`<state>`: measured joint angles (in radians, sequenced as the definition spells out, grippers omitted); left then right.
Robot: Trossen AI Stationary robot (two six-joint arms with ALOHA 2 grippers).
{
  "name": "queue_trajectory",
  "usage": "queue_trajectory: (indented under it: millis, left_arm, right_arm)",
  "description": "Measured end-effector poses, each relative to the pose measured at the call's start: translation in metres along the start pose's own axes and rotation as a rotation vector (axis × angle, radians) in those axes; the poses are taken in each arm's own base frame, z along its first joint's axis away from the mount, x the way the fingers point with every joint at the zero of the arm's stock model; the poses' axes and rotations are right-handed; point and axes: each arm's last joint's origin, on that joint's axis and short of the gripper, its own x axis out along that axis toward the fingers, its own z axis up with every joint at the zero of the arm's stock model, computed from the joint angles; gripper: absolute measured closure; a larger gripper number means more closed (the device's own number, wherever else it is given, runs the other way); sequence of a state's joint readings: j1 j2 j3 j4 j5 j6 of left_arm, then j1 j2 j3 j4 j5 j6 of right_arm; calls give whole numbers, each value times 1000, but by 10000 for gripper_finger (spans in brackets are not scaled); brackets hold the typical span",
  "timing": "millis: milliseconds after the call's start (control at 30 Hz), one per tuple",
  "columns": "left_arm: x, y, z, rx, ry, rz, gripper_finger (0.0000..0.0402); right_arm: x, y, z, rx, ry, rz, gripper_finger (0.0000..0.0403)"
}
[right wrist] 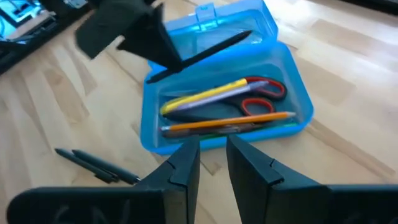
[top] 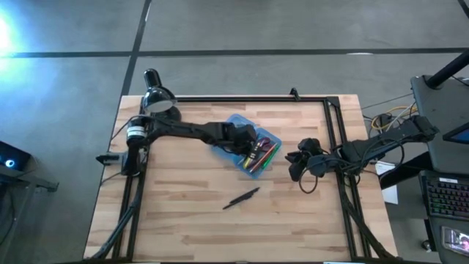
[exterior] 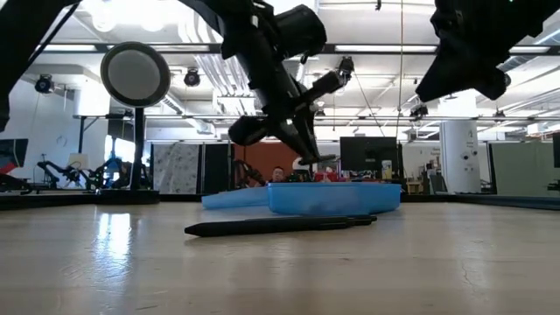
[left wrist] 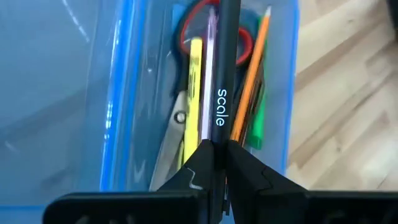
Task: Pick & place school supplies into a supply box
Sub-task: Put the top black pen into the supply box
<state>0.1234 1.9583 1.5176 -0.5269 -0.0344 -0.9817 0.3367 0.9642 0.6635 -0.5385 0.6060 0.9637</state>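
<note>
**Left wrist view: pen held over box**

Left wrist view: left gripper [left wrist: 219,155] clamps a black pen [left wrist: 227,74], lengthwise above the supply box [left wrist: 118,93].

High view: right gripper [top: 302,163] waits beside; fingers apart. Two more pens lie on the table [top: 183,220].

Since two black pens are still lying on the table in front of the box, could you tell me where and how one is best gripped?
Grip one black pen at mid-length, coming straight down from above, jaws set across its thin barrel. It lies flat on the bare table, apart from the blue box, but one long side lies against a second black pen. The right gripper, part open, hovers farther off; the left gripper already holds another pen.
</note>
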Motion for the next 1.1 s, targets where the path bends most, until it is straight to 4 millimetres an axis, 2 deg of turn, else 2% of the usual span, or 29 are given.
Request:
queue_trajectory:
  millis: [200,367,567,767,933,1033,1100]
  left_arm:
    - [17,5,-7,-6,83,16,393]
    - [26,8,-9,-8,82,43,374]
    - [17,1,-9,51,3,72,339]
    - [1,-22,-13,169,-33,22,309]
    - [-27,-58,-38,328,-99,-22,304]
    - [-40,-69,-67,382,-70,39,303]
    - [-42,-71,-90,379,-52,78,303]
  right_arm:
    - [3,-4,-5,0,12,-17,330]
    - [4,-4,-6,-2,21,-16,330]
    - [4,-4,-7,-18,40,-4,330]
    - [4,-3,-9,-110,97,40,330]
    - [4,1,-11,-298,164,145,330]
    - [5,6,-12,-419,186,278,330]
    - [6,9,-12,-458,170,304,330]
